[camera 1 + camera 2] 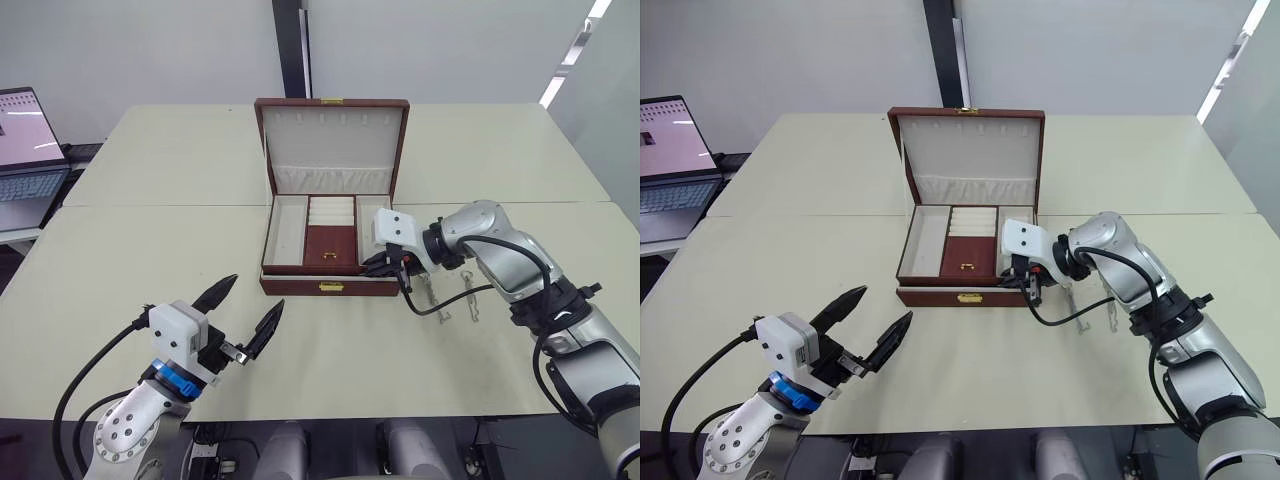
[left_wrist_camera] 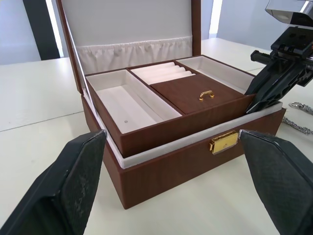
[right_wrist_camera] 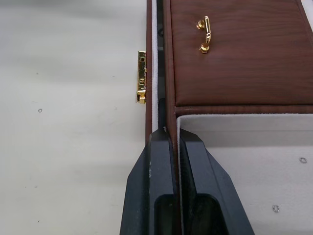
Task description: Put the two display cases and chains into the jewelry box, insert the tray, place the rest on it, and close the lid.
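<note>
The jewelry box (image 1: 300, 286) stands open at the table's middle, its lid (image 1: 333, 135) upright behind it. The tray (image 1: 330, 245) sits inside the top of the box, its cream compartments empty. My right gripper (image 3: 172, 134) is shut on the tray's front wall near its right corner, one finger outside the wall and one inside. Two thin silver chains (image 1: 432, 292) lie on the table just right of the box, beside that arm. My left gripper (image 1: 250, 300) hovers open in front of the box and to its left, holding nothing. The two display cases are out of view.
A laptop (image 1: 25, 150) stands open on a separate desk at the far left. The cream table (image 1: 150, 240) has a seam running across behind the box. My right arm's black cable (image 1: 440, 305) hangs over the chains.
</note>
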### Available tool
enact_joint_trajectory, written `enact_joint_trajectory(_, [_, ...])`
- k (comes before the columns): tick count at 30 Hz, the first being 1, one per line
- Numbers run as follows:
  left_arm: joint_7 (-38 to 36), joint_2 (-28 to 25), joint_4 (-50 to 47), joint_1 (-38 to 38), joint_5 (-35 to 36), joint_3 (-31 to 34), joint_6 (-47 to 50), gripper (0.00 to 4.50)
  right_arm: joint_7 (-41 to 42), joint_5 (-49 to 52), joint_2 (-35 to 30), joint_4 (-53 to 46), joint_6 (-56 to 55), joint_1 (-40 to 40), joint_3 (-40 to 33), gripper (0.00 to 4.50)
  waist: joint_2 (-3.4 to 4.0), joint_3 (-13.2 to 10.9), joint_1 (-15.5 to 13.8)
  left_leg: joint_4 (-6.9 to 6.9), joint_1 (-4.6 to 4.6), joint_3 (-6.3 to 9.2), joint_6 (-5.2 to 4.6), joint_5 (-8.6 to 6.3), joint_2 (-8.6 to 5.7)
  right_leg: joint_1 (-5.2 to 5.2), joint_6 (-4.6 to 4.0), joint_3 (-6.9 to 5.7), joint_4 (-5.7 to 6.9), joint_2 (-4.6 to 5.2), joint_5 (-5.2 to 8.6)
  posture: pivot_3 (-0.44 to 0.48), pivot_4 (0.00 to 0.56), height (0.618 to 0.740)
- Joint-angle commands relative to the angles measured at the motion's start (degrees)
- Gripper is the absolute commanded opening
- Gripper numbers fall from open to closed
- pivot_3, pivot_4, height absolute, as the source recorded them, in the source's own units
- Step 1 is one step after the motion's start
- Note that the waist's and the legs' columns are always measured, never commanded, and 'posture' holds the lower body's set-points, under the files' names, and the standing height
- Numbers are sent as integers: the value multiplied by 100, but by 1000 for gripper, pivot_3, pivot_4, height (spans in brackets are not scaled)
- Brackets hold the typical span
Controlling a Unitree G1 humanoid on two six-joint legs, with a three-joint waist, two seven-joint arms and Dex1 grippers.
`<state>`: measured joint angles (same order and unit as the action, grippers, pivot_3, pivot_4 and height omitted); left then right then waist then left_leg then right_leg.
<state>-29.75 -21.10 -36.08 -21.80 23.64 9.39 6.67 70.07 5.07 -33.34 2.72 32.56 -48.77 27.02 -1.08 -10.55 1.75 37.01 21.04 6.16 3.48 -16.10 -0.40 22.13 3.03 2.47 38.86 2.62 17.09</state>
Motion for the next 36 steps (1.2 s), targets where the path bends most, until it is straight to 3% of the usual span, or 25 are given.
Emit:
enact_joint_trajectory(1, [-41, -37, -66, 35, 36, 115, -162, 4500, -8, -60, 25, -87, -37, -166, -94, 27, 0, 0, 0, 0, 0, 0, 0, 0, 0, 0, 0, 0, 0, 0, 0, 0, 150, 740])
enact_joint_trajectory(2, [-57, -41, -43, 35, 42, 126, -176, 4500, 8, -48, 20, -104, -21, -156, -103, 27, 0, 0, 0, 0, 0, 0, 0, 0, 0, 0, 0, -1, 0, 0, 0, 0, 150, 740])
enact_joint_trajectory(10, [-162, -71, 143, 53, 64, 157, -255, 4500, 158, 323, 46, -185, 235, -205, -448, 2020, 0, 0, 0, -1, 0, 1, 0, 0, 1, 0, 0, -1, 0, 0, 0, 0, 150, 740])
enact_joint_trajectory(15, [-193, -68, 208, 93, 66, 128, -276, 4500, 175, 529, 51, -238, 297, -197, -620, 3361, 0, 0, 1, 0, 0, 0, 0, 0, 0, 0, 0, 0, 0, 0, 0, 0, 150, 740])
enact_joint_trajectory(18, [-220, -63, 235, 113, 71, 128, -276, 4500, 155, 616, 35, -233, 306, -181, -722, 4420, 0, 0, 1, -1, 0, 0, 0, 0, 0, 0, 0, 0, 0, 0, 0, 0, 150, 740])
enact_joint_trajectory(25, [-291, -114, 327, 233, 106, 104, -158, 4500, 50, 847, 17, -257, 250, -38, -1046, 4489, 0, 0, 0, -1, 0, 1, 0, 0, 0, 0, 0, -1, 0, 0, 0, 0, 150, 740])
enact_joint_trajectory(31, [-349, -196, 409, 345, 167, 86, -123, 4500, -671, 973, 630, -17, -81, -17, -1485, 4489, 0, 0, 20, -2, 0, -1, 0, 0, 3, 2, 0, 1, 3, -3, 0, 0, 150, 740])
enact_joint_trajectory(34, [-368, -205, 427, 393, 163, 55, -107, 4500, -978, 888, 978, 183, -229, -50, -1446, 3874, 1, 0, 19, -3, -1, -1, 0, 0, 4, 3, 0, 1, 3, -4, 0, 0, 150, 740])
enact_joint_trajectory(36, [-363, -215, 433, 435, 165, 50, -87, 4500, -1120, 783, 1159, 345, -425, -12, -1358, 3170, 1, 0, 14, -2, 0, -1, 0, 0, 3, 3, -1, 2, 3, -3, 0, 0, 150, 740])
